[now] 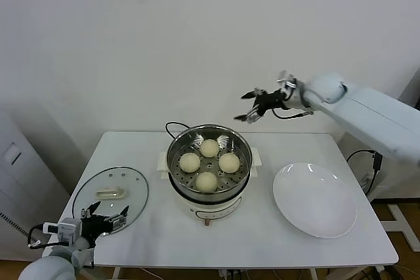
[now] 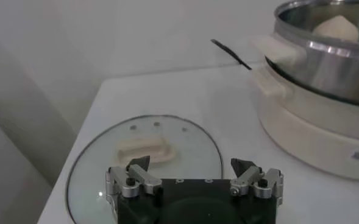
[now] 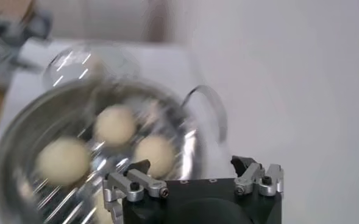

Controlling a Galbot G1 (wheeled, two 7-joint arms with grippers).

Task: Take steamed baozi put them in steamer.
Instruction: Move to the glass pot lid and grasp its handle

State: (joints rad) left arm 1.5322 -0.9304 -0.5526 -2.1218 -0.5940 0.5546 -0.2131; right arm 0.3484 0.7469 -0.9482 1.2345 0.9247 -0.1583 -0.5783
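Steel steamer [image 1: 209, 162] holds four baozi [image 1: 207, 181] in head view; both jaws apart.

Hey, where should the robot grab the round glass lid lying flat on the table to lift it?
Grip the cream bar-shaped handle at the centre of the round glass lid, coming straight down from above. The lid lies flat on the white table, so its thin rim offers little to pinch, while the raised handle fits between open fingers. The left gripper, open, sits nearest.

Four baozi [image 1: 209, 148], one steamer [image 1: 209, 185], one plate [image 1: 315, 199], one lid [image 1: 110, 196].
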